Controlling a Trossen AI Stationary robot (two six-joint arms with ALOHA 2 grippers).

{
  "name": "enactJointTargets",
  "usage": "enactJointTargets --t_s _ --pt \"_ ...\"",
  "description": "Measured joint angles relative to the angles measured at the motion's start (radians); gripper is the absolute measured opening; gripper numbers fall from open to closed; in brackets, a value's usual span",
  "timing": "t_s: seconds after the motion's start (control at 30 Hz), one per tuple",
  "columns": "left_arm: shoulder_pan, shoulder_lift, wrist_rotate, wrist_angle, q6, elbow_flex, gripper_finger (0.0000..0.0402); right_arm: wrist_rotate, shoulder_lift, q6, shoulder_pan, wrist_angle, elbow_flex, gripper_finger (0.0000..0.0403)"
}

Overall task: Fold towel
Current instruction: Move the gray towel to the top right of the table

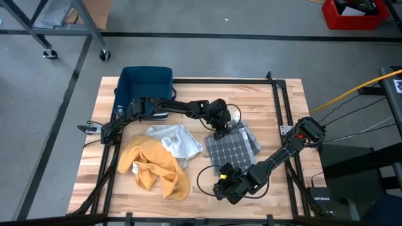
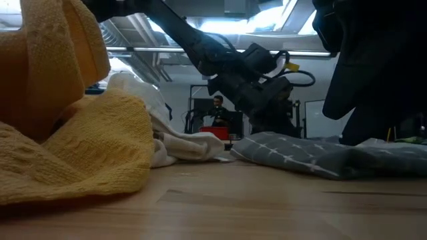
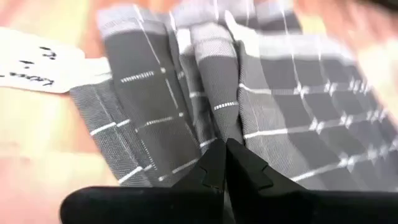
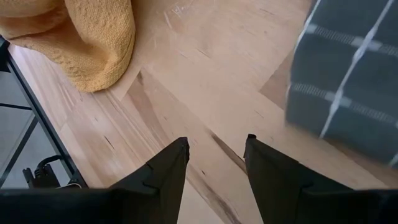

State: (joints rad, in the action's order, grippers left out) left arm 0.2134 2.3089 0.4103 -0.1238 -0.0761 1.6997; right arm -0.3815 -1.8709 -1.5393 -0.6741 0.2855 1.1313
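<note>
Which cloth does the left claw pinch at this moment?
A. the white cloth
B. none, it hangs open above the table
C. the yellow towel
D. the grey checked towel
D: the left claw is shut on a raised fold of the grey checked towel.

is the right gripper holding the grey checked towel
No: the right gripper hangs open over bare table, with the grey checked towel off to one side.

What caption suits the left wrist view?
Left gripper shut on a bunched fold of the grey checked towel on the wooden table.
</note>
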Motion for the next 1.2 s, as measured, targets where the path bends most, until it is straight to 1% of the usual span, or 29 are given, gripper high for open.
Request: enactJointTargets --t_s 0.2,0.43,0.57,0.63,0.8,0.9,0.97,1.2 --pt "0.033 0.0 0.0 0.079 -0.099 0.0 0.0 0.0 0.0 0.0 0.0 0.0 0.0 0.0166" --pt "0.073 0.0 -0.042 0.092 -0.132 0.0 0.0 -0.001 0.0 0.0 0.0 0.0 0.0 0.0166" --pt "0.093 0.0 -0.053 0.1 -0.162 0.0 0.0 -0.019 0.0 0.0 0.0 0.0 0.0 0.0166" --pt "0.101 0.0 -0.044 0.124 -0.183 0.0 0.0 -0.02 0.0 0.0 0.0 0.0 0.0 0.0166" --pt "0.104 0.0 0.031 0.193 -0.191 0.001 0.0 -0.02 0.0 0.0 0.0 0.0 0.0 0.0166" --pt "0.101 0.0 0.035 0.232 -0.191 0.001 0.0 -0.02 0.0 0.0 0.0 0.0 0.0 0.0166" --pt "0.1 0.0 0.007 0.234 -0.191 0.001 0.0 -0.02 0.0 0.0 0.0 0.0 0.0 0.0166" --pt "0.129 0.0 -0.201 0.184 -0.202 0.001 0.0 -0.022 0.0 0.0 0.0 0.001 0.0 0.0166"
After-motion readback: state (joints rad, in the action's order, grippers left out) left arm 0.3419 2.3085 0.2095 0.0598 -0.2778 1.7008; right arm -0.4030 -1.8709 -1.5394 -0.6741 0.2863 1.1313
